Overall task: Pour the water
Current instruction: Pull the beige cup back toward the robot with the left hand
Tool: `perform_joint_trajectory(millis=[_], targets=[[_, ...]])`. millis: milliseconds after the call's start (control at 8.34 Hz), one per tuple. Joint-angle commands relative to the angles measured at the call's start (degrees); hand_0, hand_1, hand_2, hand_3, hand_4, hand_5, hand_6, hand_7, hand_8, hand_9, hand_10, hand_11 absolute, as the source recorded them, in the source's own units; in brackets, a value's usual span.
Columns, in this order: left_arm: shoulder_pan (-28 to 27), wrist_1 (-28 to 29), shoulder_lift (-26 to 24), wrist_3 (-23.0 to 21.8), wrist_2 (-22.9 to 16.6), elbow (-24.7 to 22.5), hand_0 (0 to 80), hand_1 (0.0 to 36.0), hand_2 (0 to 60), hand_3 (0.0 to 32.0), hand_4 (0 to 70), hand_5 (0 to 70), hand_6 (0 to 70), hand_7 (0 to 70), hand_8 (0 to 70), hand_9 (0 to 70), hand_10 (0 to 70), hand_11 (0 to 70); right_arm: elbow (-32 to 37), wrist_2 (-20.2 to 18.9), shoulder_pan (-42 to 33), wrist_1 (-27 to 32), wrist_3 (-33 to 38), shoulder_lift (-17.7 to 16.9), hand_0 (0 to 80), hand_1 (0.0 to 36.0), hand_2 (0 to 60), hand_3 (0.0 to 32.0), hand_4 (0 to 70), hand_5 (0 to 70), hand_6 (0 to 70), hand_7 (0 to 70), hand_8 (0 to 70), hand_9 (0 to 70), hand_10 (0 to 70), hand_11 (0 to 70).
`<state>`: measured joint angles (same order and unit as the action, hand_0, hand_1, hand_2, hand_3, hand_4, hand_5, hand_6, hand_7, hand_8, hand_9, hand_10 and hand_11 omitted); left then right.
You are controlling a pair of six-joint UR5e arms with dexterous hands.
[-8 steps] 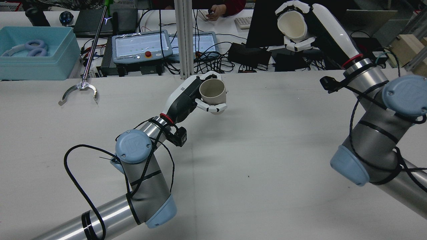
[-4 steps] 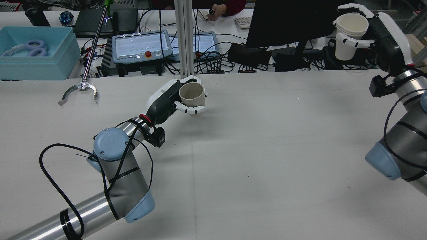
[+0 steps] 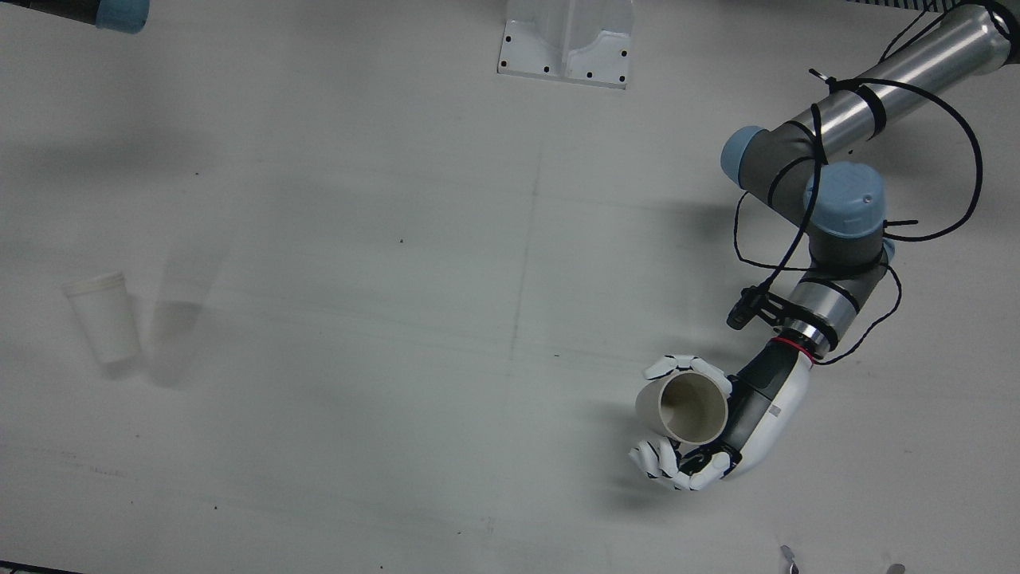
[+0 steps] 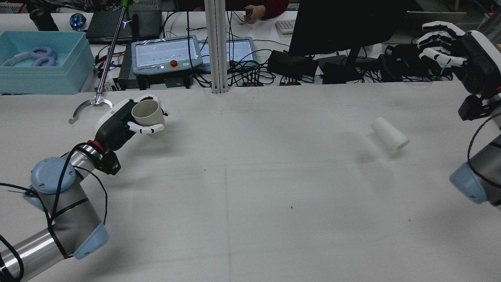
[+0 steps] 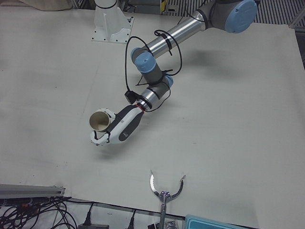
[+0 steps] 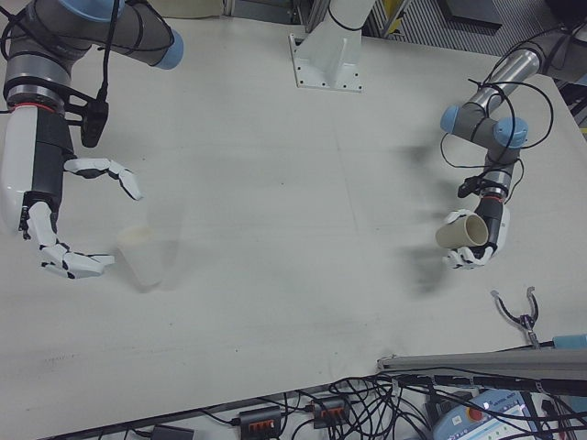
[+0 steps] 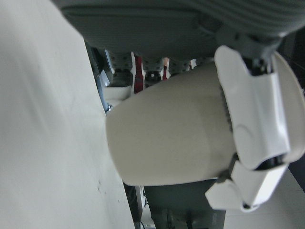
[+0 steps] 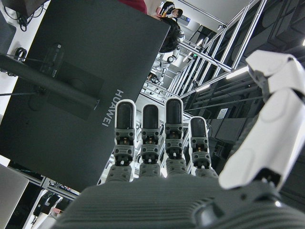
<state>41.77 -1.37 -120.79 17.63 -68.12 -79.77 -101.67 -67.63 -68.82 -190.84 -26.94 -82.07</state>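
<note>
My left hand (image 4: 117,123) is shut on a beige cup (image 4: 146,113) and holds it just above the table's far left, mouth tilted up; it also shows in the front view (image 3: 689,406) and the left hand view (image 7: 167,138). My right hand (image 4: 446,47) is open and empty, high at the far right, fingers spread; it also shows in the right-front view (image 6: 64,215). A white paper cup (image 4: 389,140) shows blurred and tilted below it, at the table surface; it is faint in the front view (image 3: 103,319). It is still moving.
A metal claw tool (image 4: 94,105) lies at the far edge near my left hand. Behind the table stand a blue bin (image 4: 39,66), teach pendants (image 4: 166,53), a monitor (image 4: 332,27) and cables. A post base (image 3: 566,48) sits between the arms.
My right hand has let go of the white cup and opened; the cup has dropped to the table. My left arm has swung left with the beige cup.
</note>
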Motion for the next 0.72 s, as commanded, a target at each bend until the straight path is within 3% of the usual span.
perform_joint_trajectory(millis=[0,120,479,599], targets=[[9.3,10.5,16.0,-1.0,-0.5,-0.7,53.9,36.0,60.0,0.0,32.4,70.0,33.4,49.8,32.6,40.0,34.6,50.9,2.7,-0.9,-2.4,0.5,0.4,-0.2,42.4,12.3,34.9,0.0,13.1,30.3,33.9,37.4,25.8,36.5,27.1,40.2],[11.7,12.8,19.2,-0.7,-2.5,0.7,52.6,36.0,60.0,0.0,32.0,70.0,33.4,49.8,33.1,40.7,35.6,52.1,3.6,-0.9,-2.8,0.5,0.4,0.0,42.4,12.3,34.9,0.0,13.4,30.2,33.8,37.5,25.6,36.2,26.7,39.6],[15.3,23.9,23.4,0.2,-2.6,12.9,51.1,36.0,60.0,0.0,30.2,70.0,32.0,48.5,33.4,41.6,36.9,53.6,4.2,-1.1,-4.7,0.5,0.3,-0.2,42.1,12.2,34.6,0.0,12.7,29.7,33.0,36.8,24.6,34.8,25.7,38.2],[15.5,28.9,26.6,3.8,-2.5,14.9,50.3,36.0,60.0,0.0,29.3,70.0,31.8,48.3,34.2,42.6,38.1,55.0,4.2,-1.3,-5.7,0.4,0.3,-0.3,42.2,12.2,34.4,0.0,12.6,29.6,32.8,36.5,24.1,34.3,25.3,37.6]])
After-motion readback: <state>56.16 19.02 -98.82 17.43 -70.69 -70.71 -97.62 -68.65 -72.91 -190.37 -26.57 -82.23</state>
